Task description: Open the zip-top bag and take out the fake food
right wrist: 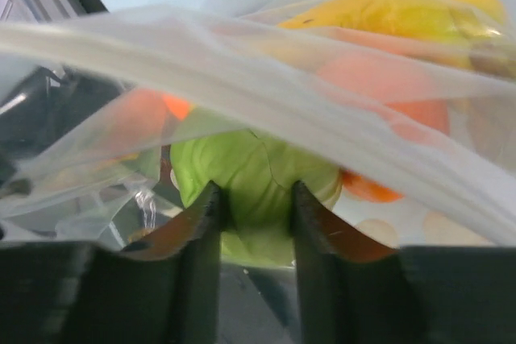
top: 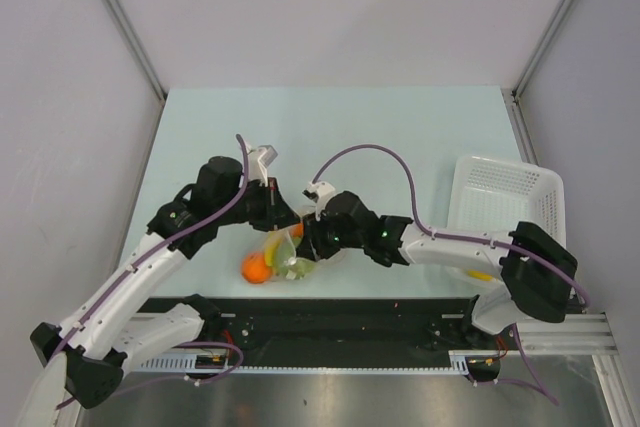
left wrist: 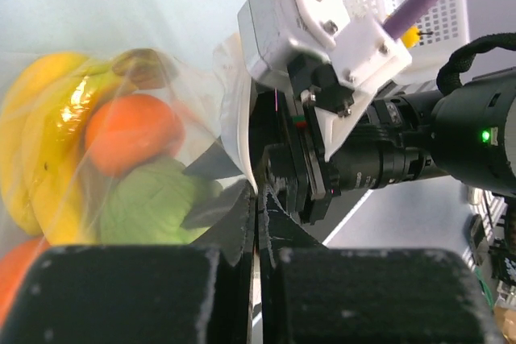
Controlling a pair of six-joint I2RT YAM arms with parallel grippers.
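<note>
- Near the front edge of the desk (top: 400, 127), between your two arms, lies the zip-top bag (top: 288, 249), with the fake food (left wrist: 129, 130) inside.
- Your left claw (left wrist: 256, 223) is pressed together on a fold of the bag's film.
- Your right claw (right wrist: 254, 199) has its fingers a little apart, and the green cabbage (right wrist: 254, 159) shows in the gap. Whether it holds film I cannot tell.
- The film looks thin and slippery, so a quick pull may draw it out of the left claw.
- If you pull upward and not apart, the whole bag may lift and the food may roll off the desk.
- The white camera mount (left wrist: 282, 30) on the right wrist sits just beside your left claw, so they could collide.
- The white basket (top: 505, 192) stands well apart at the right, out of the way.
</note>
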